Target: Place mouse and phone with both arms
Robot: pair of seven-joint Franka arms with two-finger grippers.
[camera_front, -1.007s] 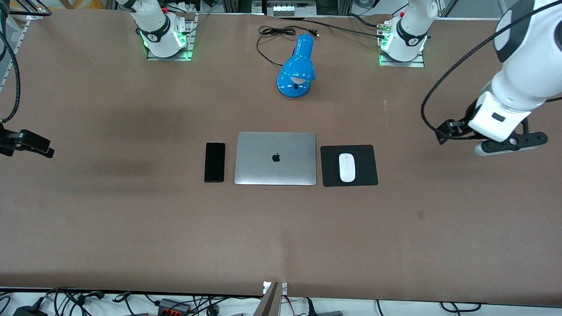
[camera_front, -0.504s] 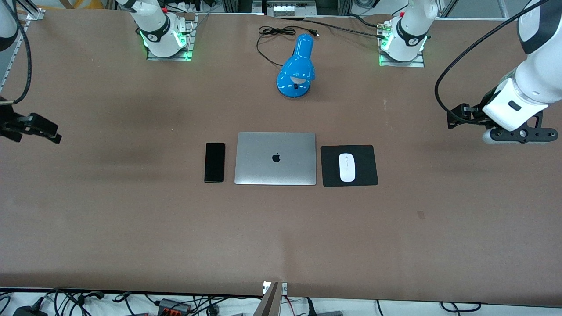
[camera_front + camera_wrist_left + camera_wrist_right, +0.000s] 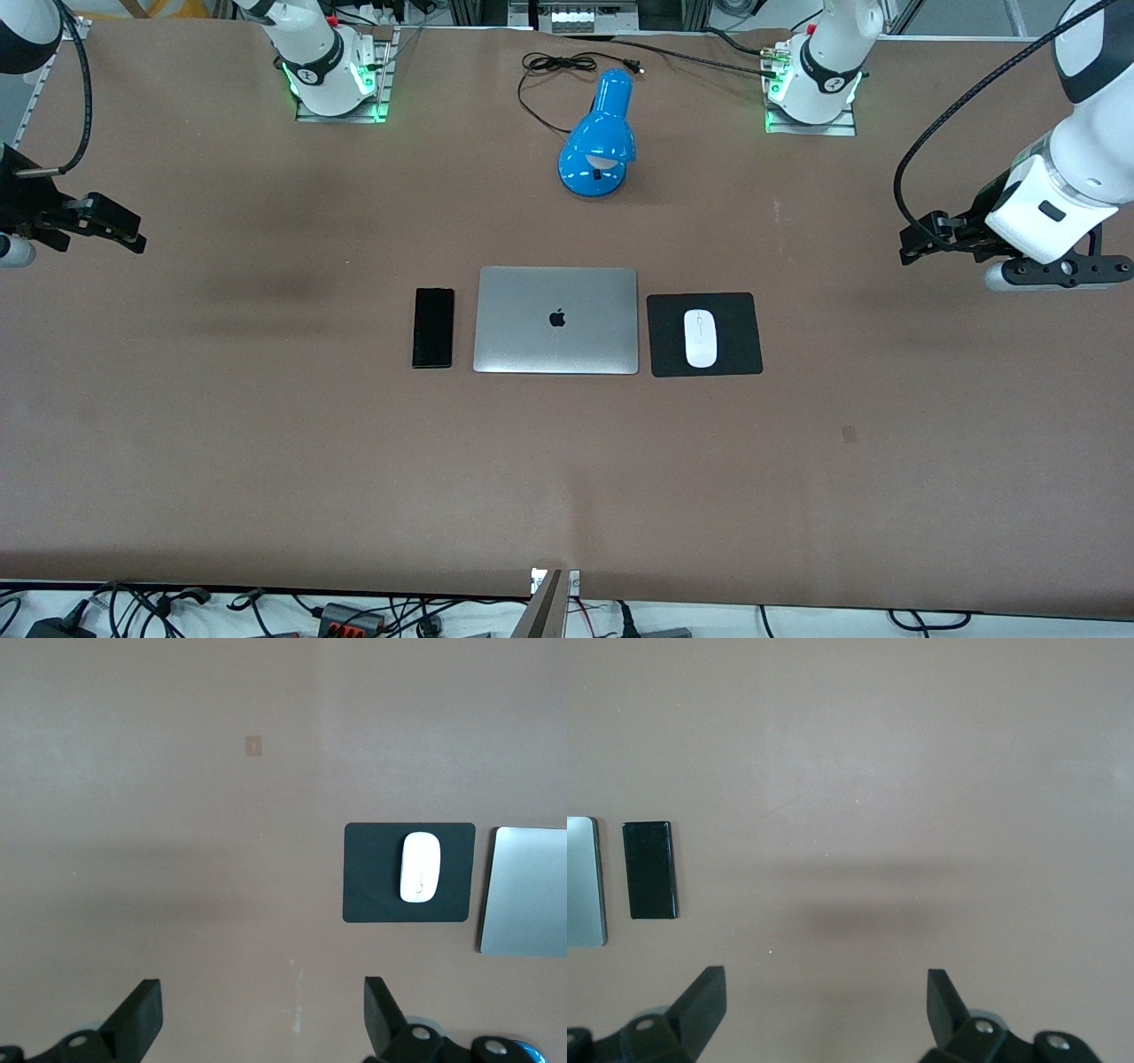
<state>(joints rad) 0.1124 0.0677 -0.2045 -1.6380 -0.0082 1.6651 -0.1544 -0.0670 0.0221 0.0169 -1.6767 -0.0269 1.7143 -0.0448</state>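
Note:
The white mouse (image 3: pixel 700 338) lies on the black mouse pad (image 3: pixel 742 354), beside the closed silver laptop (image 3: pixel 555 320) toward the left arm's end. The black phone (image 3: pixel 432 327) lies flat beside the laptop toward the right arm's end. My left gripper (image 3: pixel 1054 268) hangs open and empty over bare table at the left arm's end, well clear of the pad. The left wrist view shows its gripper (image 3: pixel 261 1019), the mouse (image 3: pixel 420 867) and the pad (image 3: pixel 363 895). My right gripper (image 3: pixel 22 232) hangs open and empty over bare table at the right arm's end. The right wrist view shows its gripper (image 3: pixel 824 1005) and the phone (image 3: pixel 650 870).
A blue desk lamp (image 3: pixel 598 133) with a black cord (image 3: pixel 549 64) lies between the two arm bases, farther from the front camera than the laptop. The brown table (image 3: pixel 567 478) stretches wide nearer the front camera. Cables lie along its front edge.
Both grippers have drawn away from the front camera toward the bases' side of the table, both open. The mouse, phone and laptop have not moved.

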